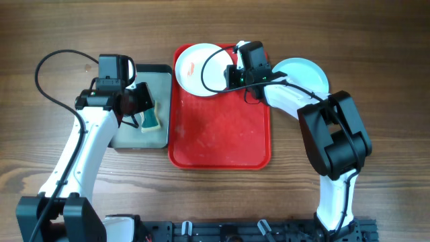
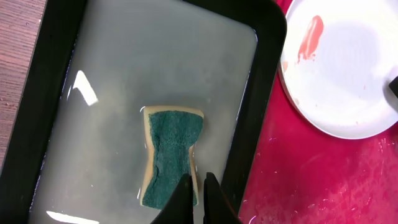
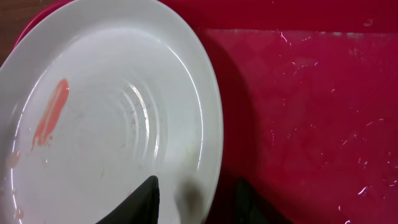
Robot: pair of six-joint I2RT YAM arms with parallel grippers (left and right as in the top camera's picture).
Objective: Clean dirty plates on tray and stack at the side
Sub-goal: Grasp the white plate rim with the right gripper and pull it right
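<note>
Currently my right gripper (image 3: 196,186) sits part-way open across the edge of the white plate (image 3: 124,112). One finger is over the plate's inside and the other is outside, over the red tray (image 3: 311,112), with the rim between them. I see a gap on each side of the rim, so nothing is clamped. The plate lies in the tray's far corner, and its orange-red smear (image 3: 50,112) is well away from the fingers, across the plate's centre. Beyond the outer finger, off the tray, a light turquoise plate (image 1: 306,72) rests on the table, partly under the arm. My left gripper (image 2: 198,183) has its fingers pressed together, with only a sliver between them. They hover well above the green-and-yellow sponge (image 2: 171,143), which lies flat in the water-filled dark tray (image 2: 267,93).
</note>
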